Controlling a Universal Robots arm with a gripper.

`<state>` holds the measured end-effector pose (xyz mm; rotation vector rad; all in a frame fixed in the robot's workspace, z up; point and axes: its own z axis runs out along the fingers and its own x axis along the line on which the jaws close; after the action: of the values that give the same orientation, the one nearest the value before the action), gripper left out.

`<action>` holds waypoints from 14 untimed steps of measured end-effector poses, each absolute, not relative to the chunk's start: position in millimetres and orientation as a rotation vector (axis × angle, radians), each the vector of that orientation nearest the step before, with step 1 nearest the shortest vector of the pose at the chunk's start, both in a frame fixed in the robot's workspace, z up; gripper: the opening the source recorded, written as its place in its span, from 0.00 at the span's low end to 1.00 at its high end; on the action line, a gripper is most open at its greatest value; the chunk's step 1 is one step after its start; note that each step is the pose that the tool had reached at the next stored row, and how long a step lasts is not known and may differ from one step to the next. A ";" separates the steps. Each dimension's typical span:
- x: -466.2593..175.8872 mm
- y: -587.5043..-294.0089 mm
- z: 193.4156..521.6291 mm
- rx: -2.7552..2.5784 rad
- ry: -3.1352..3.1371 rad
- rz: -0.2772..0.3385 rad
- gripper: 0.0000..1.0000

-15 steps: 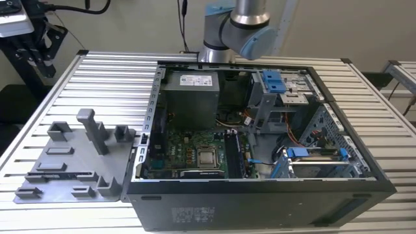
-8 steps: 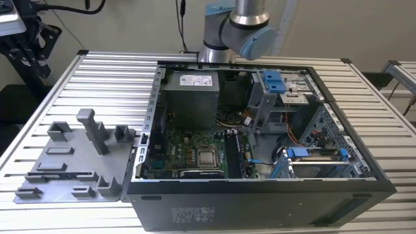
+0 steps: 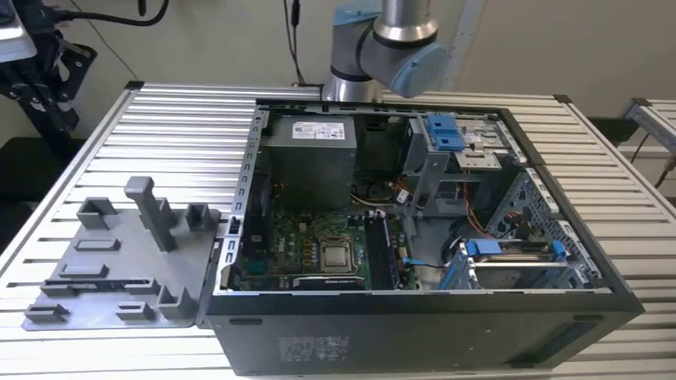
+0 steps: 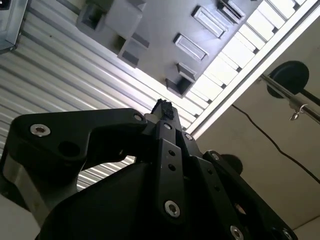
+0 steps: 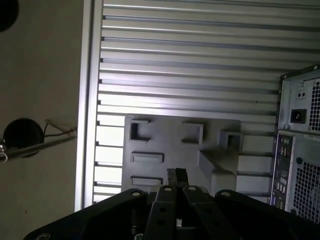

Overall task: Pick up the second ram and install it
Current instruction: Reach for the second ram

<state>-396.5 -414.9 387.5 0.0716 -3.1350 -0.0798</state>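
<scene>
We're looking down past the black two-fingered gripper [image 5: 176, 176] in both wrist views. Its fingertips [image 4: 163, 107] are pressing together, clenched, with nothing that we can see between them. Beyond them, well apart, the flat grey plastic holder tray [image 5: 165, 141] with its raised blocks is lying on the ribbed silver aluminium table [image 5: 190, 60].

Over in the exterior view, that tray is sitting just beside the open black computer case [image 3: 423, 336], on the exterior view's left. The silver and grey robot arm [image 3: 385, 47] is rising behind the case.

Inside the case we're seeing the green motherboard [image 3: 301, 237] with its square metal processor socket [image 3: 339, 255]. The grey power supply box [image 3: 309, 158] is sitting beside the board, towards the arm.

Now the second ram, the long narrow dark circuit stick. Dark narrow strips are standing in the memory slots [image 3: 384, 247], just on the exterior view's right of the socket, and we cannot tell whether the stick is one of them.
</scene>
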 end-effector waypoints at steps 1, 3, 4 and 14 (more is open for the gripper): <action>-396.5 -417.2 387.4 0.072 -3.135 -0.080 0.11; -396.5 -423.2 387.0 0.072 -3.135 -0.080 0.11; -396.5 -426.6 387.0 0.072 -3.135 -0.080 0.11; -397.1 -463.3 385.8 0.072 -3.135 -0.080 0.11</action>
<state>-397.1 -463.3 385.8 0.0715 -3.1351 -0.0798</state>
